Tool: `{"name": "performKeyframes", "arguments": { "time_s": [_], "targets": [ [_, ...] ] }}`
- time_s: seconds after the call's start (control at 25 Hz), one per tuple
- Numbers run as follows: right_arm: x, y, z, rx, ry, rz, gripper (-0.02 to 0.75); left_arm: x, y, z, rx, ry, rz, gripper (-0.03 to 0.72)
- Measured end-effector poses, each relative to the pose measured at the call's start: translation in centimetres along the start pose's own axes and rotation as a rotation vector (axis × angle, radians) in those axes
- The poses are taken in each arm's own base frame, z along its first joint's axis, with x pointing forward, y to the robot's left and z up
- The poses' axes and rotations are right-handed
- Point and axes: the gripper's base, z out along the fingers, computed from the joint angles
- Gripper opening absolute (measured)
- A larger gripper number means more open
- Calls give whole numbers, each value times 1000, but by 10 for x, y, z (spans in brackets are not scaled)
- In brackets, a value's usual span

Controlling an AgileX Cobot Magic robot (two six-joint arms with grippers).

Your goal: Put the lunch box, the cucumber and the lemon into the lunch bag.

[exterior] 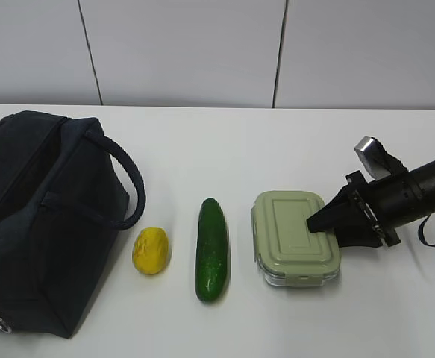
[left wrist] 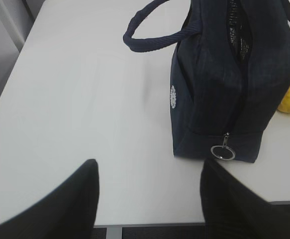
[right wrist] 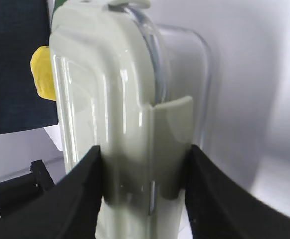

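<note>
The lunch box (right wrist: 130,99) sits clamped between the right gripper (exterior: 318,224) fingers at its right edge. Left of it lie the cucumber (exterior: 211,250), then the lemon (exterior: 151,250), with bare table (exterior: 202,149) behind. The lunch bag (exterior: 45,216) stands far left, zipper open. The left gripper (left wrist: 149,199) hovers spread, empty, at the table's edge.

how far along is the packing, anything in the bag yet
Nothing is packed yet. The lunch bag stands with its top open, and the lemon and cucumber lie on the table beside it. In hand: the right claw grips the near edge of the lunch box, one finger over its lid. The left claw hangs open, empty. All three items remain.
</note>
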Motion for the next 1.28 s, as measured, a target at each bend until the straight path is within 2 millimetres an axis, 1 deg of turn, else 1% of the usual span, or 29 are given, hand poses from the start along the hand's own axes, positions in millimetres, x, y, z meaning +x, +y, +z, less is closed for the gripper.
{"name": "performKeyframes", "arguments": {
  "time_s": [0.2,0.48,0.88,1.12,1.28],
  "targets": [
    [0,1,0,2,-2,8,358,0,0,0,0,0,0,447],
    [-2,8,-7,34,-31,-15,358,0,0,0,0,0,0,447],
    [-3,8,-7,34,-34,8,358,0,0,0,0,2,0,447],
    [-3,9,-8,35,-37,15,358,-4,0,7,1,58,-1,447],
    [-4,19,-14,38,-57,-7,357,-7,0,13,2,101,-2,426]
  ]
}}
